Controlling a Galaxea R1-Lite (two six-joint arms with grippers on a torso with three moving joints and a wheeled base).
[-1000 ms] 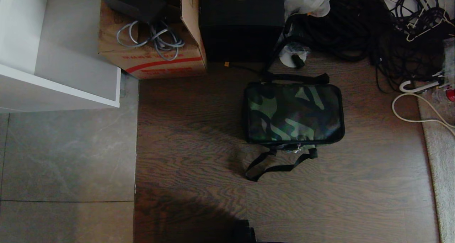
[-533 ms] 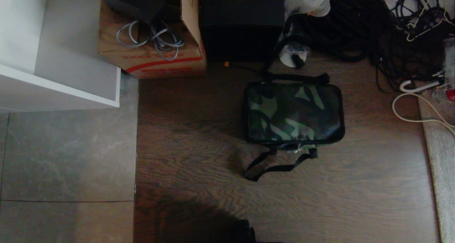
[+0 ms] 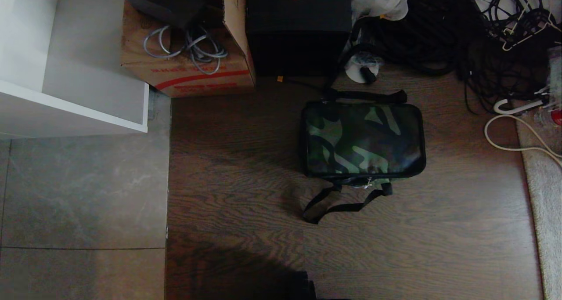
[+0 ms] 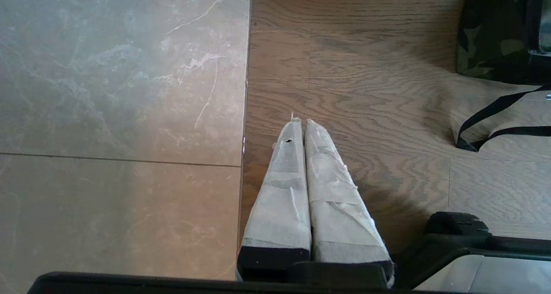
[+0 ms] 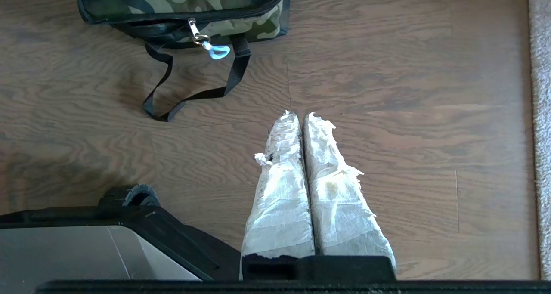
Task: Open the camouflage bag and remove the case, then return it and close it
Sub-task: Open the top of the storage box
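Note:
The camouflage bag (image 3: pixel 362 139) lies closed and flat on the wooden floor, its black strap (image 3: pixel 340 203) looped toward me. In the right wrist view the camouflage bag (image 5: pixel 181 3) shows its zipper with a pale blue loop (image 5: pixel 218 51) on the near side. My right gripper (image 5: pixel 300 115) hangs shut and empty above bare floor, well short of the bag. Only a corner of the camouflage bag (image 4: pixel 499 31) shows in the left wrist view. There my left gripper (image 4: pixel 302 121) is shut and empty beside the tile seam. The case is hidden. Neither arm shows in the head view.
A brown cardboard box (image 3: pixel 189 67) with grey cables and a tall black box (image 3: pixel 298 27) stand behind the bag. Tangled black cables (image 3: pixel 461 36) lie at the back right, a white cord (image 3: pixel 513 135) and rug edge (image 3: pixel 544 194) on the right, white furniture (image 3: pixel 66 71) on the left.

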